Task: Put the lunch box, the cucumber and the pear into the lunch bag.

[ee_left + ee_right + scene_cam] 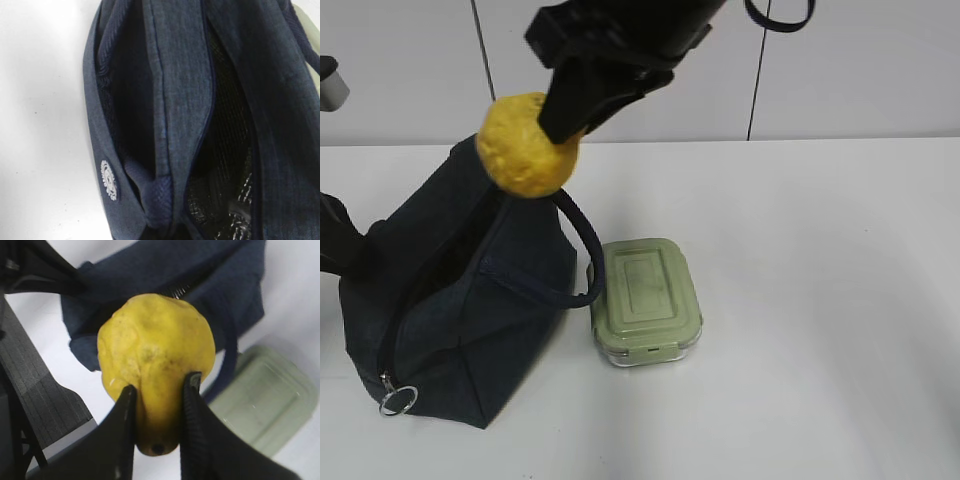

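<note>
The pear hangs in the upper left of the exterior view, pinched at its neck by the right claw, right over the open top of the bag. It is not inside yet. The box sits on the tabletop, touching the bag's right side, so it is left to do too. The cucumber cannot be seen; it may be in the bag, but the dark inside shows only a shiny lining. The left claw is only partly visible at the left edge of the exterior view; it seems clenched shut, and what it grips, if anything, cannot be told.
</note>
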Robot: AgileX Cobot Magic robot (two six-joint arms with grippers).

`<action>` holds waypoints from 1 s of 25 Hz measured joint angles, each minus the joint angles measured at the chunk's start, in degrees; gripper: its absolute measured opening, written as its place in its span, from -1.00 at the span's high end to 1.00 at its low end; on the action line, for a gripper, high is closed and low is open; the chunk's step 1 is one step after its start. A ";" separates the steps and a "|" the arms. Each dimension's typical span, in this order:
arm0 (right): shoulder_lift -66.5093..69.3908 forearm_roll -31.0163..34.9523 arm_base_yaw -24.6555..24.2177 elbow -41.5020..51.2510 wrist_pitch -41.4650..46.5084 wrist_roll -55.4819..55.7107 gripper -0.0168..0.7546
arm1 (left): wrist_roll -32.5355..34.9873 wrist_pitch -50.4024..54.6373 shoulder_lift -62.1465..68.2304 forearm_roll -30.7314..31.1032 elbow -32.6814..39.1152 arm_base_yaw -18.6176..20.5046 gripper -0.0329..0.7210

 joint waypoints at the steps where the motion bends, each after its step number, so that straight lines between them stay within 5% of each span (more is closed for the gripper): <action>1: 0.00 1.05 1.00 0.00 -1.18 -1.15 0.53 | 0.00 0.00 0.00 0.00 0.00 0.00 0.91; 7: 2.33 3.51 6.54 0.00 -7.62 -5.04 0.53 | 0.00 0.05 0.00 0.00 0.00 0.00 0.91; 17: 10.15 4.22 8.09 -0.05 -11.31 -7.67 0.53 | 0.00 0.11 0.00 0.00 0.00 0.00 0.91; 25: 14.83 -2.66 8.09 -0.05 -8.69 -5.15 0.53 | 0.00 0.11 0.00 0.00 0.00 0.00 0.91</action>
